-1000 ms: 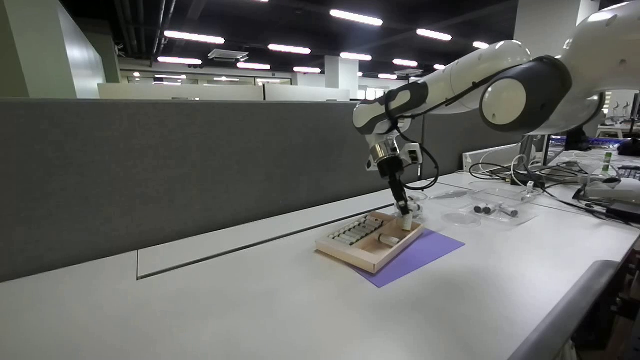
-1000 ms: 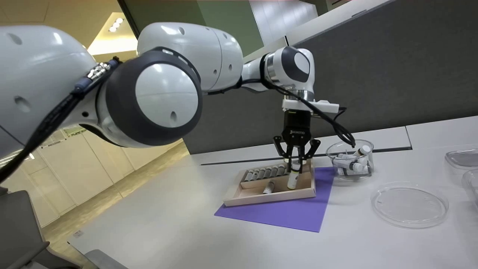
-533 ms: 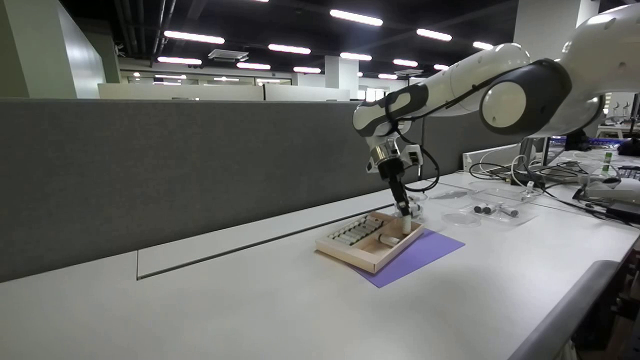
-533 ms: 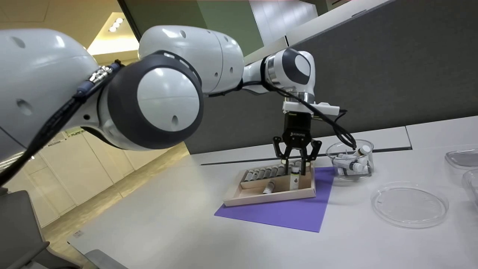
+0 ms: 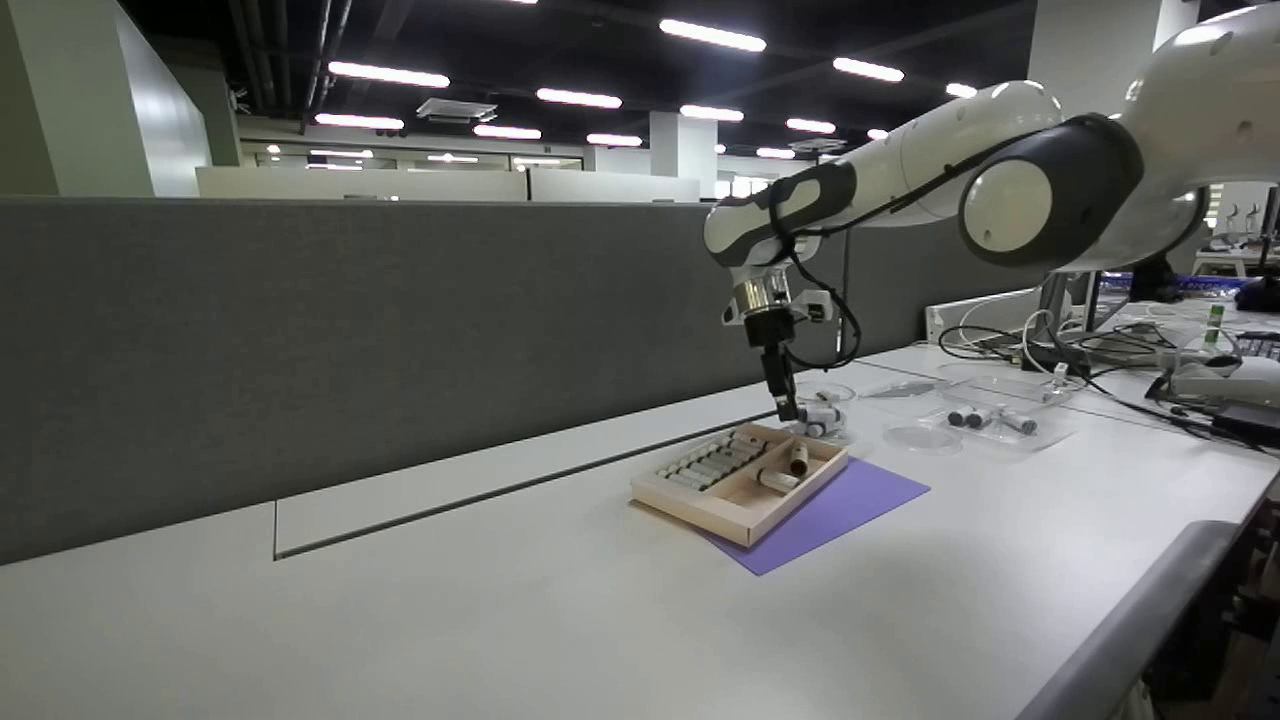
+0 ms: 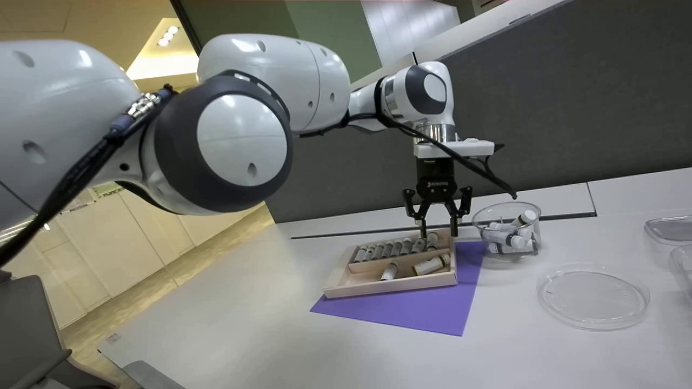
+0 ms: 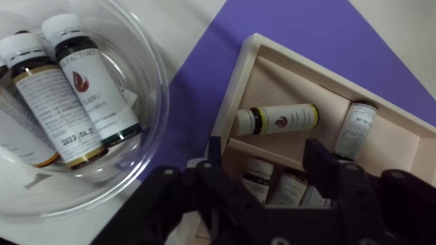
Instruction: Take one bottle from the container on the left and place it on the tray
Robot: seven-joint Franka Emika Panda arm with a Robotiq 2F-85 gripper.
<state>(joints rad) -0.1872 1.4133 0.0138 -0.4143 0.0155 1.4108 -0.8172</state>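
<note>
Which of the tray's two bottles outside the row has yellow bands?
The bottle lying aslant, its white cap beside an end wall of the tray. Two yellow bands set it apart; the other bottle lies crosswise, showing none.

In an exterior view, tube lights (image 5: 712, 36) glow at twelve o'clock, a dark grey partition (image 5: 400, 370) stands at nine, the white tabletop (image 5: 640, 630) spreads at six; in an exterior view, a grey chair (image 6: 27, 324) shows at eight.
</note>
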